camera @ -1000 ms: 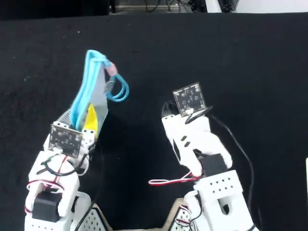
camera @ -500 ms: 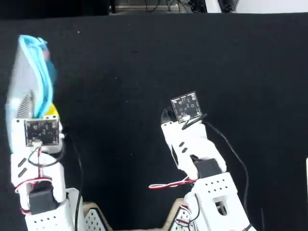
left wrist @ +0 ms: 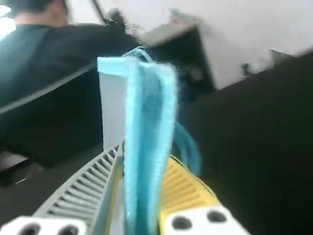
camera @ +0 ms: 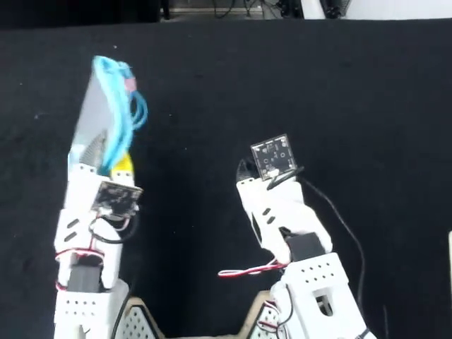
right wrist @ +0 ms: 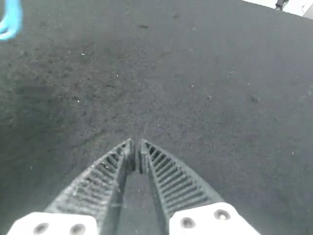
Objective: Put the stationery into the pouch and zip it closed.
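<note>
Left hand (camera: 107, 158) is gripping pouch (camera: 97, 116), holding it up at far left. Right hand (right wrist: 135, 154) is hovering pinched together over table (camera: 339, 92), centre.

Item 1: black cloth (camera: 367, 106), matte, covering the whole table; seen close in the right wrist view, its weave (right wrist: 195, 73) carries scattered pale lint specks.
Item 2: dark cables (camera: 233, 8), loosely tangled, lying beyond the table's far edge at 12 o'clock.
Item 3: white surface (camera: 395, 7), at 1 o'clock, behind the cloth's far edge.
Item 4: pale strip (camera: 449, 254), at 4 o'clock, cut off by the frame; identity unclear.
Item 5: white wall (left wrist: 244, 29), room background.
Item 6: dark cabinet (left wrist: 186, 54), blurred, standing against that wall.
</note>
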